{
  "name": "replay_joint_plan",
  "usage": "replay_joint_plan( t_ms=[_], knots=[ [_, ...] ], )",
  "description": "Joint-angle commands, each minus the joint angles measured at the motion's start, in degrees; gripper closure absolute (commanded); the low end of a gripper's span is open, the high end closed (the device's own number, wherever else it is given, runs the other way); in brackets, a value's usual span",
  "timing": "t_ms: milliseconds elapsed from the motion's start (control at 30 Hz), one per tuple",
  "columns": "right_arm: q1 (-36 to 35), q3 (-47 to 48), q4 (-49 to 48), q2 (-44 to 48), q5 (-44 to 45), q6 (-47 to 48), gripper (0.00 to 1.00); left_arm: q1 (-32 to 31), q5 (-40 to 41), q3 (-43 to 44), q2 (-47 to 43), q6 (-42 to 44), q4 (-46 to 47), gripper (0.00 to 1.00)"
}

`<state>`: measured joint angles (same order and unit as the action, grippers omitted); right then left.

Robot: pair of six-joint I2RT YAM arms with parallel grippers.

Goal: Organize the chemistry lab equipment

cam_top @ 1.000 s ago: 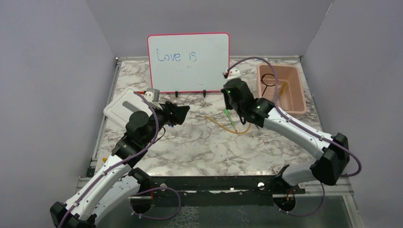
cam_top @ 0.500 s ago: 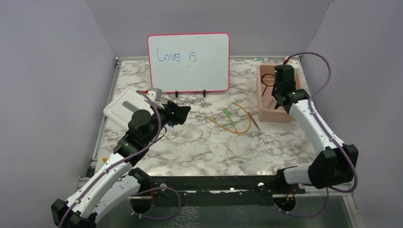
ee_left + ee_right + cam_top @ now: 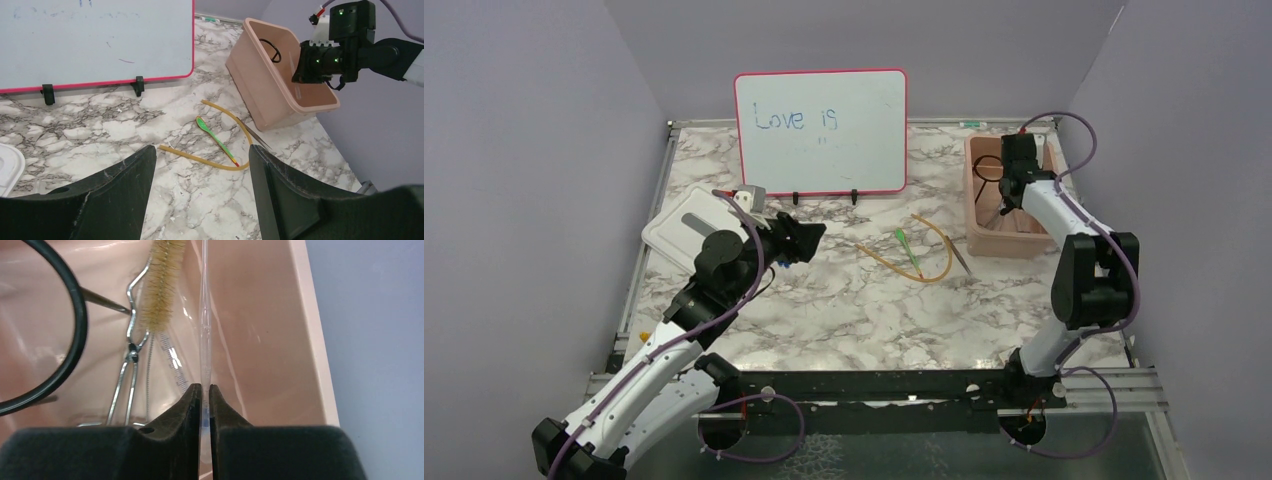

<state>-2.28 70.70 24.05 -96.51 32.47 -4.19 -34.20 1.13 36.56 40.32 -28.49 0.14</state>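
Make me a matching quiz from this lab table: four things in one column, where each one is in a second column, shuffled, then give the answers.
Things:
1. amber tube
2. black ring
3. clear pipette
4. white lid

Places:
A. pinched between the fingers of the right gripper
B. lying loose inside the pink bin
C. flat at the left side of the table
D. curved on the marble mid-table

Pairs: 1-D, 2-B, 3-A, 4-C
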Motion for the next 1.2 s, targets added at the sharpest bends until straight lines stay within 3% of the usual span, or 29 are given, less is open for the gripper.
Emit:
replay_joint_plan(
  t_ms=[0, 67, 233, 767, 933, 1167],
  knots=[
    [0.17, 2.78, 0.88, -2.01, 6.57, 0.62, 0.82, 0.28, -0.93, -0.02, 0.08, -0.25, 1.46, 0.29],
    [0.16, 3.87, 3.04, -2.20, 8.44, -1.71, 0.73, 0.27, -0.98, 0.21, 0.35, -0.26, 1.28, 0.29],
    [0.09, 4.27, 4.44, 1.05, 3.59, -4.61, 0.67, 0.27, -1.08, 0.41, 0.70, -0.40, 1.00, 0.29],
    [-2.73, -3.01, 1.27, 22.66, -40.95, -8.21, 0.59, 0.35, -0.26, 0.14, -0.32, -0.25, 0.91, 0.29],
    [-13.90, -4.08, -0.05, 23.09, -36.22, -9.45, 0.56, 0.34, -0.23, -0.04, -0.52, -0.32, 0.86, 0.29],
    [-27.18, -3.52, -1.58, 14.04, -26.99, -11.96, 0.54, 0.36, -0.64, -0.37, -1.14, -0.26, 1.44, 0.29]
  ],
)
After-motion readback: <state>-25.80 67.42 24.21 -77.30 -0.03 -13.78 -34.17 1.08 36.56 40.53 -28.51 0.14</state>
